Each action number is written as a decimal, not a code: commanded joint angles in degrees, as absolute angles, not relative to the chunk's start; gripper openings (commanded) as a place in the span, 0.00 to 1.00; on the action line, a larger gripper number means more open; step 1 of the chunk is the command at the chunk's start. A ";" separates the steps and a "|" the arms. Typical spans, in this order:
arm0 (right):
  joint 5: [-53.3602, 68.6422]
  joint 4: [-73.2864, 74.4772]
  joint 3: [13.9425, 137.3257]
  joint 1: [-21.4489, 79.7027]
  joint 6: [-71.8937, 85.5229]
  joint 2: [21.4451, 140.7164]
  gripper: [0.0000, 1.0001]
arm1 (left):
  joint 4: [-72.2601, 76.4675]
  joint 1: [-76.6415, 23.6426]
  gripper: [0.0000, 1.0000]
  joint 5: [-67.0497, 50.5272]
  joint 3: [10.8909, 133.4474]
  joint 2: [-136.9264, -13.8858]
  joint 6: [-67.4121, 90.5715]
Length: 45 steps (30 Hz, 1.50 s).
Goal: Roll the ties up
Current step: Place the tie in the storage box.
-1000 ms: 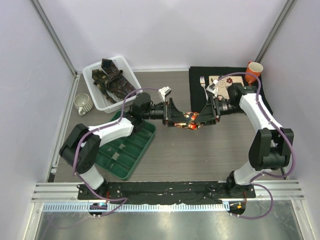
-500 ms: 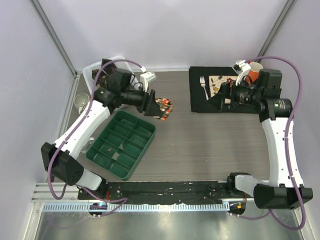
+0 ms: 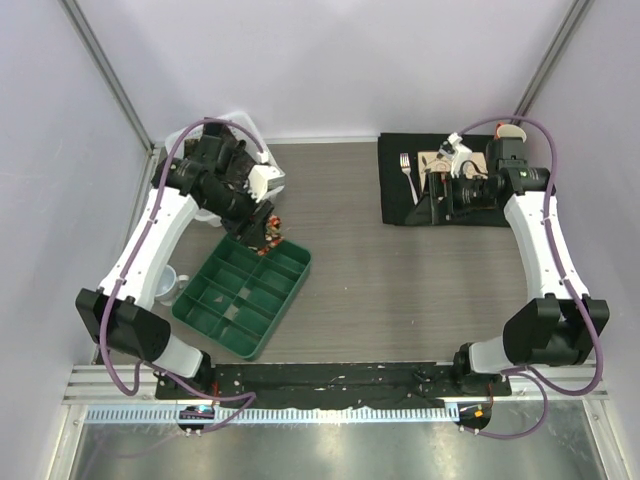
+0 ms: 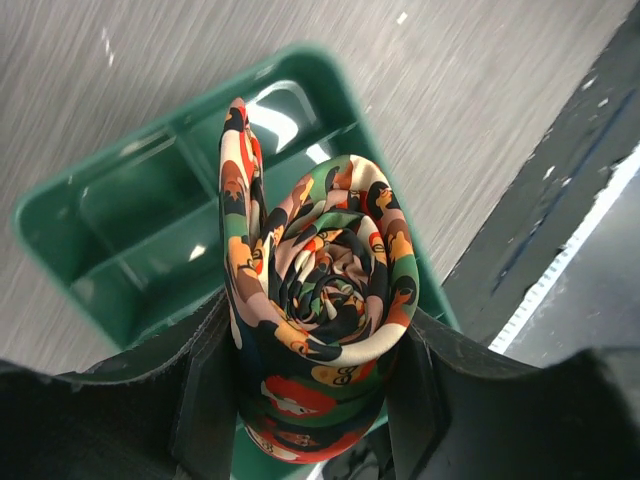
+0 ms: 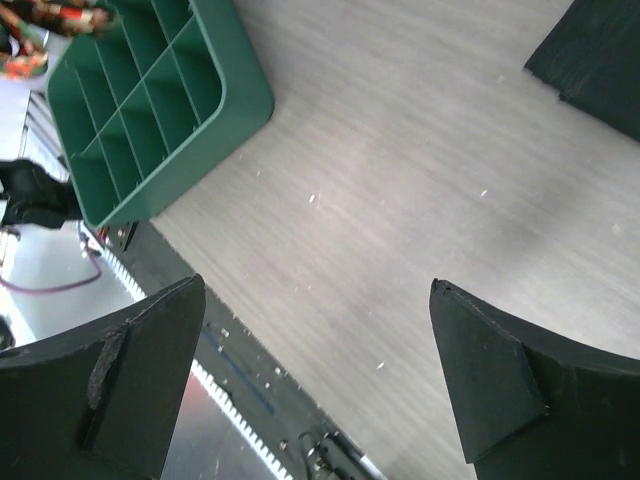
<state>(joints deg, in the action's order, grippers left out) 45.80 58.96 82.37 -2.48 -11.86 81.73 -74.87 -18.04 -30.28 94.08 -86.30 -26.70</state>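
Observation:
A rolled tie (image 4: 322, 290) in a red-orange floral print sits between my left gripper's (image 4: 315, 345) jaws, which are shut on its sides with the spiral end facing the camera. From above, this tie (image 3: 268, 233) hangs over the far corner of the green divided tray (image 3: 232, 312). My right gripper (image 3: 428, 200) is over the black mat, well apart from the tie. Seen from its own wrist, the right gripper (image 5: 316, 290) is wide open with only bare table between its fingers. The tie (image 5: 45, 35) shows small at that view's top left.
The green tray (image 4: 95, 235) has several empty compartments. A black mat (image 3: 400, 205) at the back right holds a fork (image 3: 406, 165) and a floral plate (image 3: 438, 160). A mug (image 3: 168, 285) stands left of the tray. A white basket (image 3: 240, 122) is mostly hidden behind the left arm.
Both grippers were at the tie at mid-table. The right one let go, opened wide and pulled back to the mat. The left arm carried the rolled tie left over the tray.

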 commanded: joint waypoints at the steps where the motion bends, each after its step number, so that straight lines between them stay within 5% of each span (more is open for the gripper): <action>1: 46.06 61.17 81.83 -2.46 -14.41 77.70 1.00 | -88.25 -15.56 0.00 -26.72 92.20 -86.13 -27.70; 17: 44.30 59.15 78.05 -2.46 -11.95 76.46 1.00 | -89.73 -7.21 0.00 -34.80 94.13 -101.50 -17.22; 45: 43.07 59.15 77.96 -2.46 -10.63 77.87 1.00 | -77.09 -3.87 0.00 -21.18 85.96 -104.15 -12.75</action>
<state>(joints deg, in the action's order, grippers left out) 43.11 60.45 77.47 -2.48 -11.46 78.37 -76.62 -3.88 -23.00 86.30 -104.51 -15.53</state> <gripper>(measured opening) 0.995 0.536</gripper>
